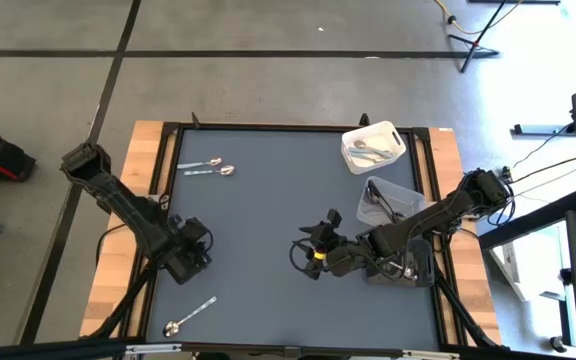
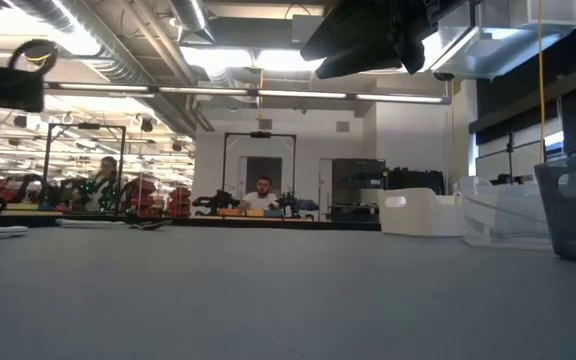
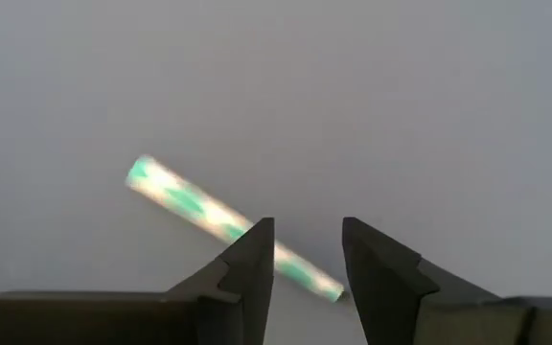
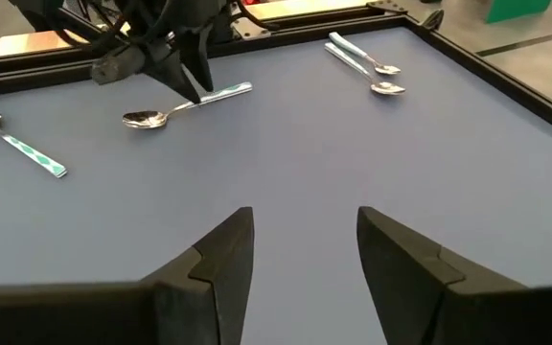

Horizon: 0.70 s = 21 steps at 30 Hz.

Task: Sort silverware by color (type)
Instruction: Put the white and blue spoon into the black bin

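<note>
Several silver spoons with green-patterned handles lie flat on the grey table. Two spoons are near the far left corner. One spoon is near the near left edge. Another spoon lies under my left gripper, hidden by it in the high view. That gripper is open and points down, with the neck end of the spoon's handle between its fingers. My right gripper is open above bare table near the middle. My left gripper stands open over the spoon's handle from above, one finger across it and the handle's neck end in the gap. I cannot tell whether the fingertips touch it.
A white bin with silver spoons stands at the far right. A clear bin with dark spoons is beside it. A dark bin sits under my right arm. The table's raised black rim runs around the mat.
</note>
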Each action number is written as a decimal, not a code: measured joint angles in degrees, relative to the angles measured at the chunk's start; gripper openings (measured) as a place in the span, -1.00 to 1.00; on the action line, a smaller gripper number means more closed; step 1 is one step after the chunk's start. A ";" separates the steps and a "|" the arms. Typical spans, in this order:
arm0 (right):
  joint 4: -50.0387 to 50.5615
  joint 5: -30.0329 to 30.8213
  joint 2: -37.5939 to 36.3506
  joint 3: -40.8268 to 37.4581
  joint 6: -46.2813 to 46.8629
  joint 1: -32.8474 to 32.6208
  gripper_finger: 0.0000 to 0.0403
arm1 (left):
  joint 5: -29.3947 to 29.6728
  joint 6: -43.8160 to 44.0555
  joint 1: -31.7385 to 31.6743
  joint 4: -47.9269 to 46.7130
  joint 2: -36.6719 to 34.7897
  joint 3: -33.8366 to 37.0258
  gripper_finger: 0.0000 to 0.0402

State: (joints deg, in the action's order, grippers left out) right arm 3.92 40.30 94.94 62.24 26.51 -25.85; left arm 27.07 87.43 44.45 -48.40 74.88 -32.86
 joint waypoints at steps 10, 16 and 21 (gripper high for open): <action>-0.30 -0.45 0.00 0.00 -0.01 0.00 -0.14 | -0.36 10.83 3.18 1.26 0.45 3.98 -0.41; -1.09 -0.28 0.00 0.00 -0.03 0.00 -0.14 | 1.02 9.17 3.04 6.84 0.41 6.82 -0.41; -1.14 0.22 0.00 0.02 -0.03 0.00 -0.14 | 0.97 3.58 2.97 7.84 0.41 6.88 -0.41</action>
State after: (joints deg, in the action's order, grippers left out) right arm 2.79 40.51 94.94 62.26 26.48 -25.85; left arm 28.04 91.01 47.42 -40.56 75.29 -25.98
